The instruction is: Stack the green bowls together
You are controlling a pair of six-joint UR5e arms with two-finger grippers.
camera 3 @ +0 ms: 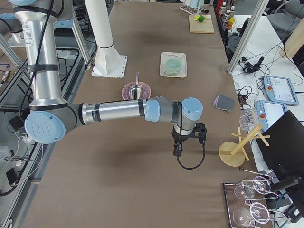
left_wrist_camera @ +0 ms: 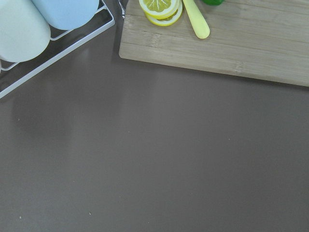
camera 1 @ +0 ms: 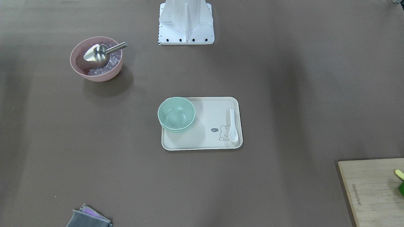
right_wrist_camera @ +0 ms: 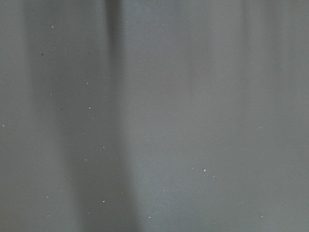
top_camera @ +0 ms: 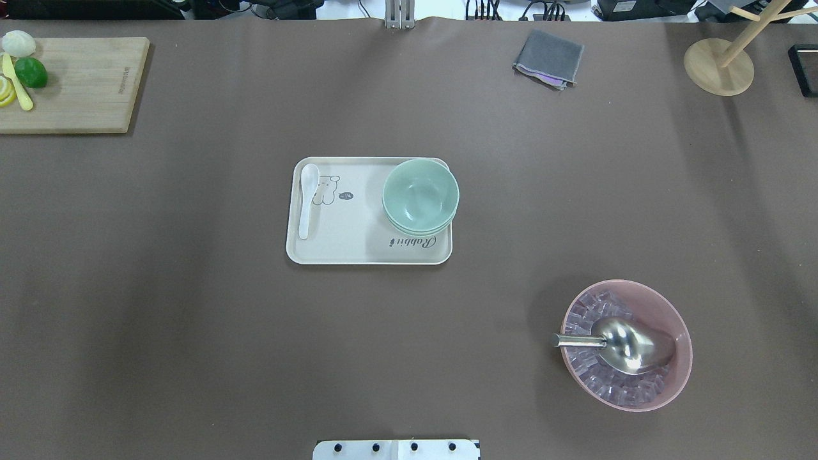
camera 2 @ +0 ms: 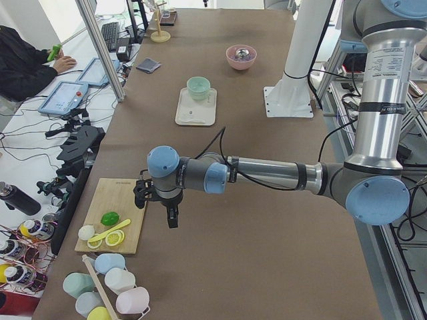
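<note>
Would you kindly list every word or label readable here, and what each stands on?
"hi": in a dark speech bubble on the cream tray, beside the rabbit drawing.
"Rabbit": script on the tray, by the green bowls.
Brand mark on the wooden cutting board: too small to read.

A flat, matte grey-brown table covering (right_wrist_camera: 217, 87) fills the right wrist-mounted view from edge to edge. A darker vertical shadow band (right_wrist_camera: 116, 72) runs down its left part from top to bottom, with fainter upright streaks to either side. Tiny pale specks are scattered over the surface. The brightest pale speck (right_wrist_camera: 204, 170) lies low and right of centre, and a few dark dots sit in the upper left.
</note>
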